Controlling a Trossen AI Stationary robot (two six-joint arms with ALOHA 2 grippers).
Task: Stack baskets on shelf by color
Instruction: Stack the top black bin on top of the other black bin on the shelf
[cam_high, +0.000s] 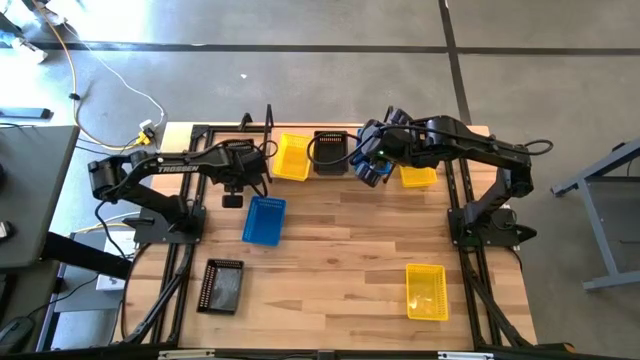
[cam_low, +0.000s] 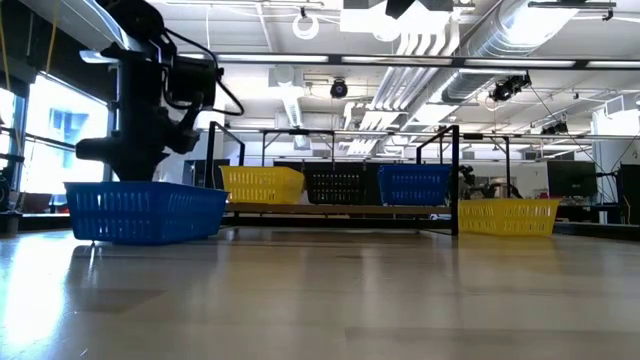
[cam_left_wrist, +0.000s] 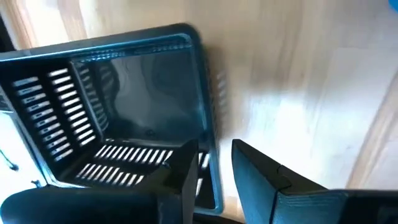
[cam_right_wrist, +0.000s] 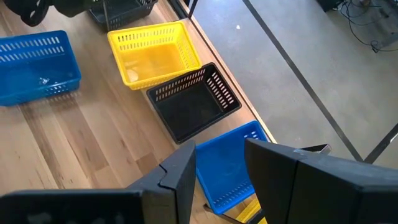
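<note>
The shelf stands along the table's far edge. On it sit a yellow basket, a black basket and a blue basket, side by side. My right gripper is open above the blue basket, clear of it. My left gripper is open low over the end of a second black basket, beyond a second blue basket, which rests on the table. One finger is inside this black basket's end wall and one is outside it. My left gripper comes at the black basket from above, and its fingers straddle the end wall. I cannot tell whether they touch it. The basket sits flat on the table.
A yellow basket rests on the table just right of the shelf's end. A black basket lies at the near left and another yellow basket at the near right. The table's middle is bare wood.
</note>
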